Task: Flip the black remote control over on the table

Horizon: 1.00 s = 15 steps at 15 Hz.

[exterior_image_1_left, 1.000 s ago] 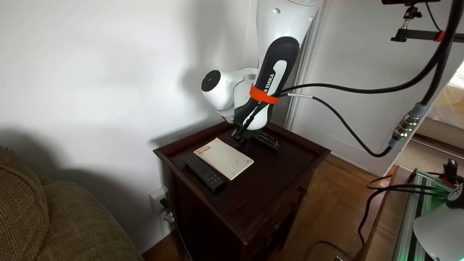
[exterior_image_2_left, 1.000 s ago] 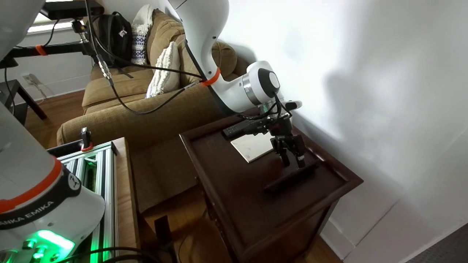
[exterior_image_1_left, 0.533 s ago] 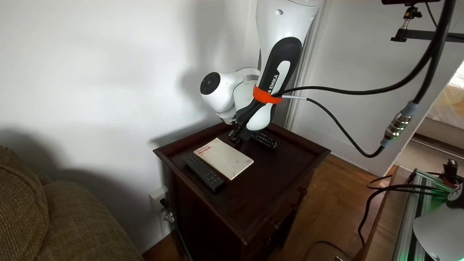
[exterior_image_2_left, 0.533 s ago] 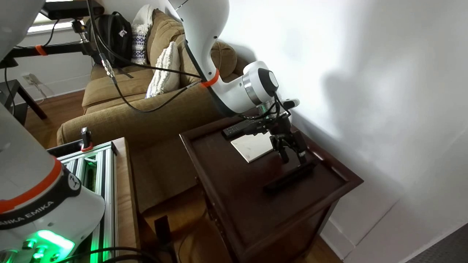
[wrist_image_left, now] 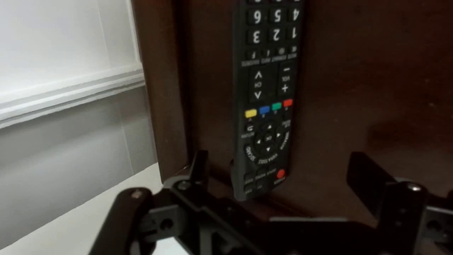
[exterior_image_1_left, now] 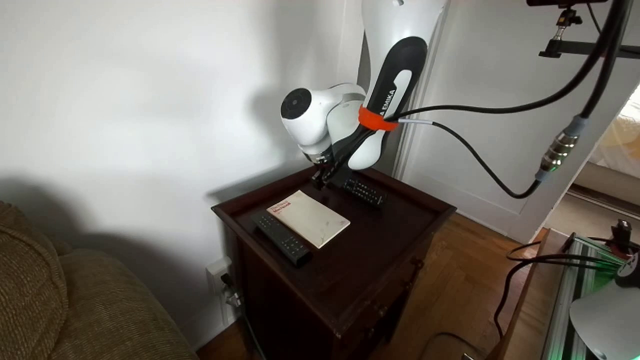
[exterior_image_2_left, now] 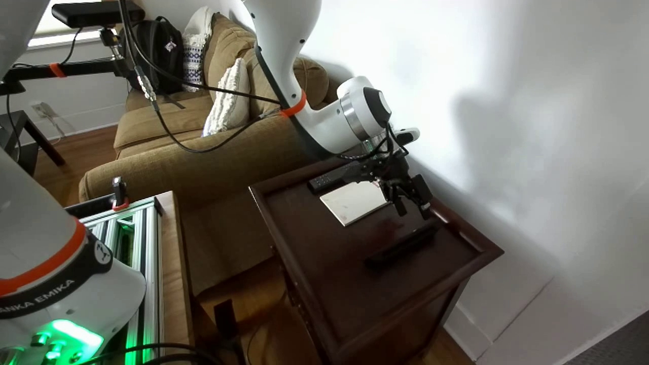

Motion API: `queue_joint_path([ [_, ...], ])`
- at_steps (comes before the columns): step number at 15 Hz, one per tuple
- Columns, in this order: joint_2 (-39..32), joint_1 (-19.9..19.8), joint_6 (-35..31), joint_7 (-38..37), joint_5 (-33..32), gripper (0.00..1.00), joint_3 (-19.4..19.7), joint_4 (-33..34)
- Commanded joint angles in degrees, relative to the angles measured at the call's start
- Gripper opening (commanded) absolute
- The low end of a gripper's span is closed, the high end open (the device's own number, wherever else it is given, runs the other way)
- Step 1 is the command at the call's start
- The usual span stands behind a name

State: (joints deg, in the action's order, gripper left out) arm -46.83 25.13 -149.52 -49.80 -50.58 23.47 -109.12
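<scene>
Black two-fingered metal gripper [wrist_image_left: 279, 161]: my wrist view shows its fingers spread well apart, hanging in the air.
White jointed robot arm with black panels and an orange band [exterior_image_2_left: 324, 129]: I see it reaching down in both exterior views.
Long black plastic remote control with white numerals and four coloured keys [wrist_image_left: 269, 102]: lying button side up, lower than my gripper and apart from both fingers.
Small dark reddish-brown wooden side table with a square glossy top [exterior_image_1_left: 360, 255]: it carries that remote, whose power-key end sits near the raised rim.
Thin pale rectangular paper booklet with red lettering [exterior_image_1_left: 308, 218]: flat on the table, between that remote and another.
Second long black remote [exterior_image_1_left: 282, 239]: also button side up, just beside the booklet; I cannot tell whether the two touch.
Brown fabric sofa [exterior_image_2_left: 203, 167]: past the table in an exterior view, a black backpack [exterior_image_2_left: 157, 53] at its far end.
</scene>
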Motion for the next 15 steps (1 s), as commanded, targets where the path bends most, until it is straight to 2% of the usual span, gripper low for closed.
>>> queue_joint_path([
  [1, 8.04, -7.57, -9.1, 1.82, -2.65, 1.0, -3.92, -7.93],
  [4, 10.9, -13.2, -18.87, 8.64, 0.42, 1.0, -5.43, -13.28],
  [6, 12.58, -18.61, -24.59, 12.98, 1.62, 1.0, -8.31, -16.51],
  [8, 14.39, -24.9, -29.15, 17.14, 2.62, 1.0, -12.58, -19.77],
  [11, 15.29, -34.81, -30.69, 21.87, 4.02, 1.0, -19.94, -22.73],
  [12, 16.1, -34.67, -31.04, 28.91, 11.86, 1.0, -20.05, -24.82],
  [13, 15.83, -36.88, -31.04, 31.94, 14.99, 1.0, -21.72, -25.12],
  [15, 16.8, -38.67, -30.02, 39.03, 22.42, 1.0, -23.56, -25.97],
])
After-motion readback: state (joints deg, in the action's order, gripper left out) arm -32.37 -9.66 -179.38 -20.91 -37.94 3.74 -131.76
